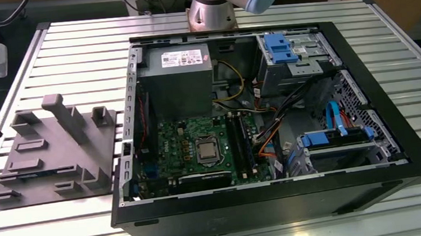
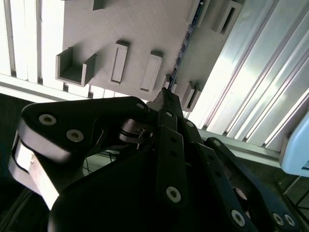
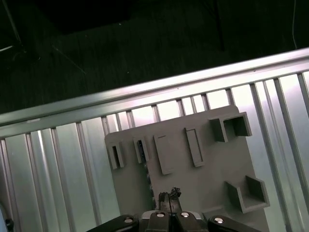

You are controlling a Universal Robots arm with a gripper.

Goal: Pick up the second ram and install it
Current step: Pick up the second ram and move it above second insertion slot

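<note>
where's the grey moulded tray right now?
The grey tray lies on the slatted table at the exterior view's left, right beside the open PC case. In the first wrist view the gripper is over it.

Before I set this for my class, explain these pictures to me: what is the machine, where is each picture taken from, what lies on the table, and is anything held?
It is one robot arm with a gripper. The exterior view comes from a camera off the arm. Both wrist views come from cameras riding near the gripper, looking past it. On the slatted metal table lie an open computer case, showing its motherboard and grey power supply, and a grey moulded tray. The gripper hangs over that tray. In the second wrist view a thin dark strip, apparently the second ram seen edge-on, runs across the tray toward the gripper. Whether it is gripped I cannot tell.
</note>
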